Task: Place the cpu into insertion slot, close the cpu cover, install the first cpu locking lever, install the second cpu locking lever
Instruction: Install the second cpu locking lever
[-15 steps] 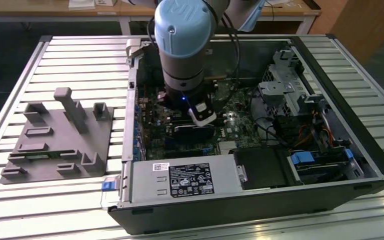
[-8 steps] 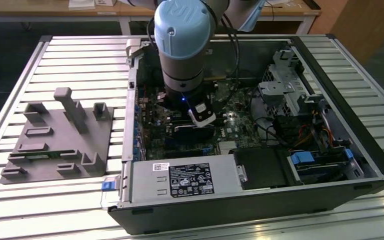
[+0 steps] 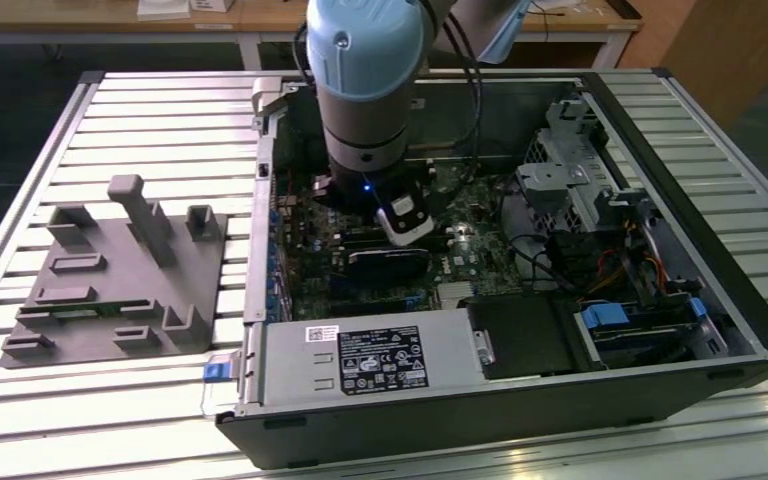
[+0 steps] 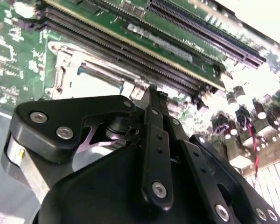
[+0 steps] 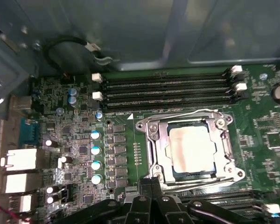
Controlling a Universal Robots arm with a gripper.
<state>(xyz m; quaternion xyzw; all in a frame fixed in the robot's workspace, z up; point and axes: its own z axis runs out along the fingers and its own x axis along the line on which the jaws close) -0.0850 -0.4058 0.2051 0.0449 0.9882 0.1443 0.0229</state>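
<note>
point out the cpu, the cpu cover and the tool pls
cpu (image 5: 190,148): first wrist view, middle of its pale metal top.
cpu cover (image 5: 224,145): first wrist view, side bar of the silver frame.
tool (image 4: 154,95): second wrist view, its closed black fingertips.

Slatted alu. worktable (image 3: 37,420) fills the exterior view, glare at 5 o'clock. Wooden bench (image 3: 224,25) w/ white legs at 12; wood panel (image 3: 738,40) at 1–2. Dark floor (image 3: 11,110) at 10.

An open computer case (image 3: 704,300) lies on a slatted metal table (image 3: 157,90), its green motherboard (image 5: 74,140) exposed. A grey moulded fixture (image 3: 117,280) sits at the exterior view's left. The labelled power supply (image 3: 371,360) occupies the near side, with blue drive caddies (image 3: 618,325) right.
</note>
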